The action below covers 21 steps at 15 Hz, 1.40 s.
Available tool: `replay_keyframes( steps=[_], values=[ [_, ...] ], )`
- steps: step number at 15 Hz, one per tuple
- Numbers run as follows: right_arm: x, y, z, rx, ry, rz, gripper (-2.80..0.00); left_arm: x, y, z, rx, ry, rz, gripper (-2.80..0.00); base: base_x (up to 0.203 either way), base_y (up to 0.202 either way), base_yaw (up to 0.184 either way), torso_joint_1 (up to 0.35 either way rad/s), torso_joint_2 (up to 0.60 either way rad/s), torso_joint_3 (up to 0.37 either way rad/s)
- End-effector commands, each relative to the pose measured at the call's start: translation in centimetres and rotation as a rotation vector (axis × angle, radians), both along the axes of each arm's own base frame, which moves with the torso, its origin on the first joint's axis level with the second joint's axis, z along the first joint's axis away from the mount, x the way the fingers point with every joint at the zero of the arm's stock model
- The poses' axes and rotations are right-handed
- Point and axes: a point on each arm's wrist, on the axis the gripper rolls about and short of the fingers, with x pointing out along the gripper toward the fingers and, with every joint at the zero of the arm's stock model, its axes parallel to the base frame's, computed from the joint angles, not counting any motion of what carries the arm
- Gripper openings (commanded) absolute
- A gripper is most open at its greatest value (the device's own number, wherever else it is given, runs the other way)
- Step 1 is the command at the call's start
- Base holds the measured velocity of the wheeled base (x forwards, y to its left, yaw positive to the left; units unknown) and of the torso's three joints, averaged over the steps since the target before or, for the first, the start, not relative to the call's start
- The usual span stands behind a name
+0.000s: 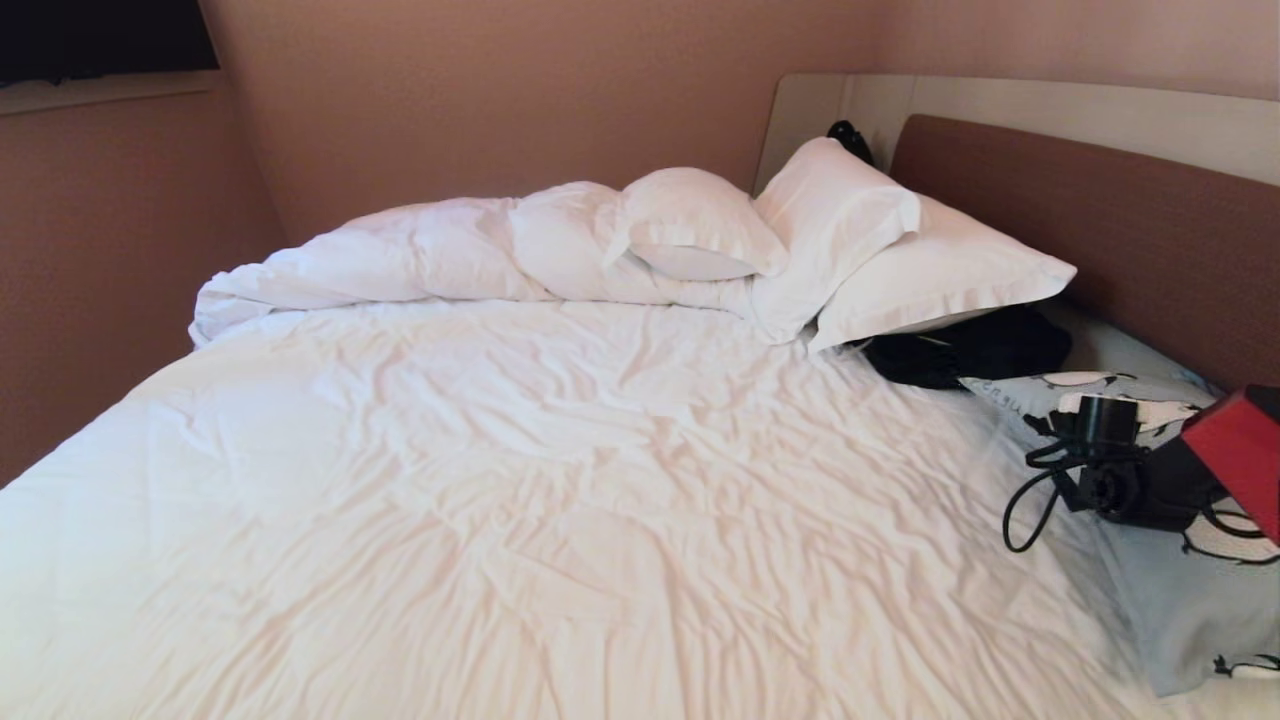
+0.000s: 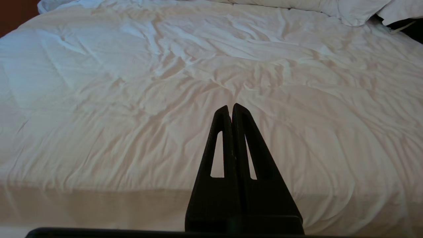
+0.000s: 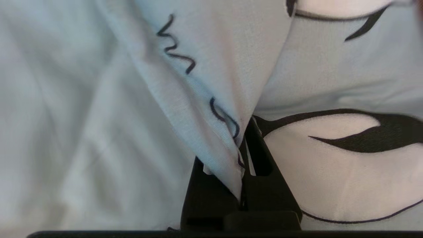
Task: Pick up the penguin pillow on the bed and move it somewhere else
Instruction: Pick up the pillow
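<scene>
Grasp: a fold of the penguin pillow point(image 3: 214, 109) is pinched between the closed jaws of the right pincer point(image 3: 243, 155); this step is judged done.
Pillow's place: the pillow point(image 1: 1170, 600) is seen at the right edge of the bed point(image 1: 560, 480), near the headboard point(image 1: 1150, 250), just beside the black clothing bundle point(image 1: 960, 352).
Lift: whether the pillow is clear of the sheet cannot be told; the fabric is drawn up into a ridge at the grip.
Remaining: the carry to another spot and the release are judged still to be done.
Left pincer point(image 2: 231, 109): closed on nothing, held over the bare sheet.
</scene>
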Motion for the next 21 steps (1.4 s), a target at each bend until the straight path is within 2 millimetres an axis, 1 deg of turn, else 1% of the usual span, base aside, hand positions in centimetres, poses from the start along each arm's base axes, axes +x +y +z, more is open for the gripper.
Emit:
replay_keyframes(
  steps=[1,3,7,10,14,16,18,20,21],
  values=[
    [0.2,-0.2,1.3,-0.053,-0.085,0.051,-2.8,0.0,0.0,0.0,-0.001,0.0,0.0,-2.8,0.0,0.0,0.0,0.0,0.0,0.0],
    [-0.1,-0.2,1.8,-0.048,-0.104,0.069,-2.8,0.0,0.0,0.0,-0.001,0.002,0.0,-2.8,0.0,0.0,0.0,0.0,0.0,0.0],
    [-0.2,-0.2,2.1,-0.065,-0.141,0.088,-2.8,0.0,0.0,0.0,-0.001,0.0,0.0,-2.8,0.0,0.0,0.0,0.0,0.0,0.0],
    [-1.1,0.3,2.6,-0.055,-0.133,0.154,-2.8,0.0,0.0,0.0,-0.001,0.0,0.002,-2.8,0.0,0.0,0.0,0.0,0.0,0.0],
    [-1.9,0.4,2.1,-0.11,-0.116,0.228,-2.8,0.0,0.0,0.0,-0.001,0.0,0.0,-2.8,0.0,0.0,0.0,0.0,0.0,0.0],
    [-2.1,0.3,1.9,-0.121,-0.106,0.237,-2.8,0.0,0.0,0.0,-0.001,0.001,0.0,-2.8,0.0,0.0,0.0,0.0,0.0,0.0],
    [-2.6,-0.2,2.1,-0.127,-0.094,0.231,-2.8,0.0,0.0,0.0,-0.001,0.0,0.0,-2.8,0.0,0.0,0.0,0.0,0.0,0.0],
    [-3.3,-0.1,2.3,-0.122,-0.078,0.265,-2.8,0.0,0.0,0.0,-0.001,0.0,0.0,-2.8,0.0,0.0,0.0,0.0,0.0,0.0],
    [-3.7,0.0,2.8,-0.119,-0.078,0.278,-2.8,0.0,0.0,0.0,-0.001,0.0,0.0,-2.8,0.0,0.0,0.0,0.0,0.0,0.0]
  ],
)
